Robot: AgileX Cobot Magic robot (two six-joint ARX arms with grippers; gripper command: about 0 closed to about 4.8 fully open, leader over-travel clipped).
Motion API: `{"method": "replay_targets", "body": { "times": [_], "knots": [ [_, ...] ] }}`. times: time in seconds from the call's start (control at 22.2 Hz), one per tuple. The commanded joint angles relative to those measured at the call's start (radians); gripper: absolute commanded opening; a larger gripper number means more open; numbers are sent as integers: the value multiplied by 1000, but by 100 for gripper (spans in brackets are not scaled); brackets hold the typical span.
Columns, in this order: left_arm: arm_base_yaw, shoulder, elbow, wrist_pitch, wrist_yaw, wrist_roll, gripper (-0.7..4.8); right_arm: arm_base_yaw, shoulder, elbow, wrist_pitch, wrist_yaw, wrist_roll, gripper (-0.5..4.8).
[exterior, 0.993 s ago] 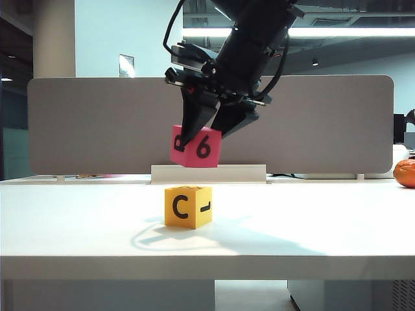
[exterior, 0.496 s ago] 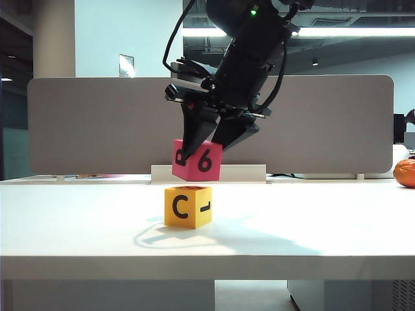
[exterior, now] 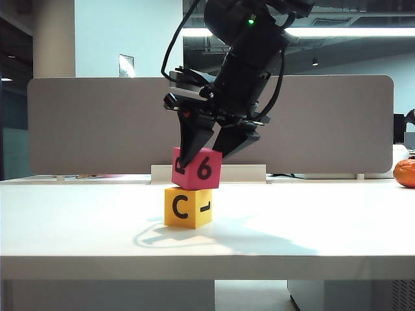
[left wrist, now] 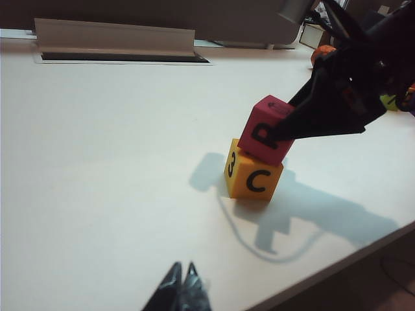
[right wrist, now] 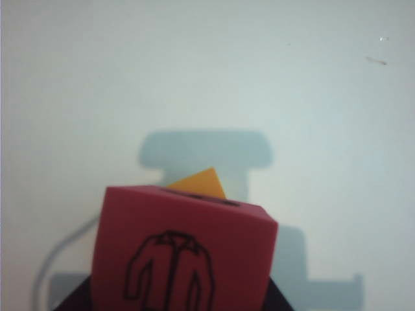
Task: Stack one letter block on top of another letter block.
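- We find the red-pink cube marked "6" (exterior: 197, 168) resting on the yellow cube marked "C" (exterior: 188, 207), which stands on the white bench (exterior: 78, 227) near its middle, well apart from any edge.
- The right gripper (exterior: 209, 150) stands over the stack, its fingers down both sides of the red-pink cube. The jaws look partly parted, but we cannot tell whether they grip or have let go.
- The left gripper (left wrist: 180, 293) sits low at the near bench edge, well apart from the stack, tips together and holding nothing.
- Risk: the red-pink cube sits slightly tilted and offset toward the exterior view's right, overhanging the yellow cube. If a finger drags on the way up, we judge the top cube could tip or slide off.
- Risk: a sideways exit could push the yellow cube and topple both.
- Clearance: open bench surrounds the stack; an orange round object (exterior: 406, 173) lies far right, and a grey partition (exterior: 91, 123) stands behind. Straight up is the free path.
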Motion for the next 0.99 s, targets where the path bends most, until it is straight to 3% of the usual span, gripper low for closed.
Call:
{"method": "replay_targets", "body": {
  "times": [0.05,0.41,0.54,0.77,0.99],
  "knots": [
    [2,1,3,-5,4,-3,-6,2,-4,5,32,-9,2,253],
    [2,1,3,-5,4,-3,-6,2,-3,5,40,-29,2,256],
    [2,1,3,-5,4,-3,-6,2,-3,4,40,-28,2,307],
    [2,1,4,-5,4,-3,-6,2,-3,4,40,-29,2,312],
    [2,1,4,-5,4,-3,-6,2,-3,4,40,-29,3,433]
  ]
}}
